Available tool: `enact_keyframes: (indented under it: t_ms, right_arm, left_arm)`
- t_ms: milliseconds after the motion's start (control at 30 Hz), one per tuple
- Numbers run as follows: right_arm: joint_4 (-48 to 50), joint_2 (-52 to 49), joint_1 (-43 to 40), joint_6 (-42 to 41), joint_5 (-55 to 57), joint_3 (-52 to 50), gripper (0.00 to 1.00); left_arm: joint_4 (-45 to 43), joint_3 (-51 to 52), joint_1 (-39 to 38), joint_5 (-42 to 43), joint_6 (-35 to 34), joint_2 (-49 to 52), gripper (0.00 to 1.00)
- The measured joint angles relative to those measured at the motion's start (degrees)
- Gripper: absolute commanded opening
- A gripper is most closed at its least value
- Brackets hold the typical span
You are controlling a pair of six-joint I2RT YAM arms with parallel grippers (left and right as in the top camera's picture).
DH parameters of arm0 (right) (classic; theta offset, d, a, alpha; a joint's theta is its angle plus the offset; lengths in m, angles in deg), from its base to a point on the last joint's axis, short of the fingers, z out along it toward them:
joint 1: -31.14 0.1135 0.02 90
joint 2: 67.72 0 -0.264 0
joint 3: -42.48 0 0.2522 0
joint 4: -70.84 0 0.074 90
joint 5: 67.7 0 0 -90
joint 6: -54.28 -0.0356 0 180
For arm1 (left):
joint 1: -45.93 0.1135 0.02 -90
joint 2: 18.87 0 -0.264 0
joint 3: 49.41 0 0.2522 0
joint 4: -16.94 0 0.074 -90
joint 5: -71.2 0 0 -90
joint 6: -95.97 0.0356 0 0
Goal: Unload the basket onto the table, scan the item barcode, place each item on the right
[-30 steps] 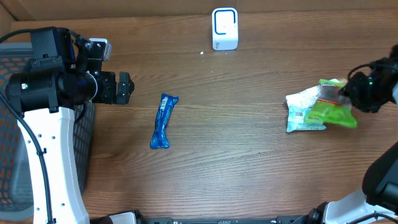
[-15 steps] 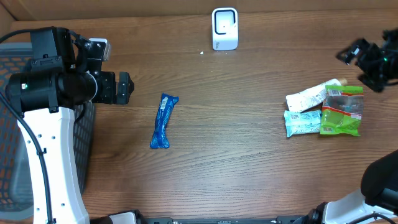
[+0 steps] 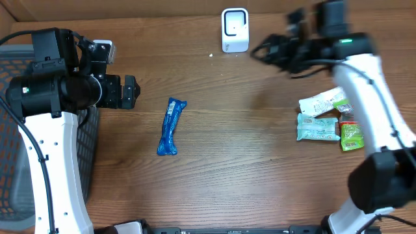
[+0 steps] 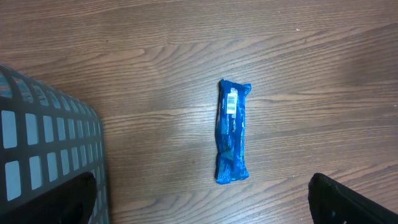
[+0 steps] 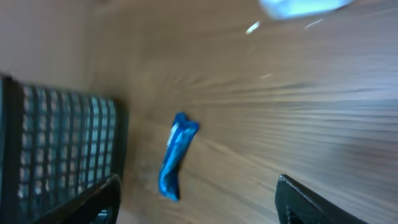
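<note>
Left tool (image 3: pixel 132 93) of mine stands wide open and empty near the bench's (image 3: pixel 260 169) left edge. Right tool (image 5: pixel 196 202), blurred near the back edge, has its fingers spread and holds nothing. At the left of the bench's middle the blue bar wrapper (image 4: pixel 231 134) lies flat and crinkled, running back to front, with 1 white barcode label (image 4: pixel 231 101) facing up near its back end. At the back edge stands the white scanner (image 3: pixel 234 30). The grey mesh basket (image 4: pixel 43 143) sits at the left edge; its contents I cannot tell. Packets (image 3: pixel 320 127) cluster near the right edge.
</note>
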Motion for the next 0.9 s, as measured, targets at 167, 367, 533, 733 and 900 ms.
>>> enact_keyframes:
  t_ms: [167,367,533,733,900]
  right_arm:
    - [3.5,-4.3,10.0,-4.6,2.4,0.0,0.74]
    - [6.8,-11.1,16.6,-8.1,3.4,0.0,0.70]
    - [11.4,-17.8,19.9,-10.3,3.6,0.0,0.66]
    - [14.4,-22.7,21.9,-12.6,3.1,-0.1,0.62]
    - [18.1,-25.8,22.1,-13.6,0.5,-0.2,0.60]
  left_arm:
    - [0.0,0.0,0.0,0.0,0.0,0.0,1.00]
    - [0.0,0.0,0.0,0.0,0.0,0.0,1.00]
    - [0.0,0.0,0.0,0.0,0.0,0.0,1.00]
    - [0.0,0.0,0.0,0.0,0.0,0.0,1.00]
    - [0.0,0.0,0.0,0.0,0.0,0.0,1.00]
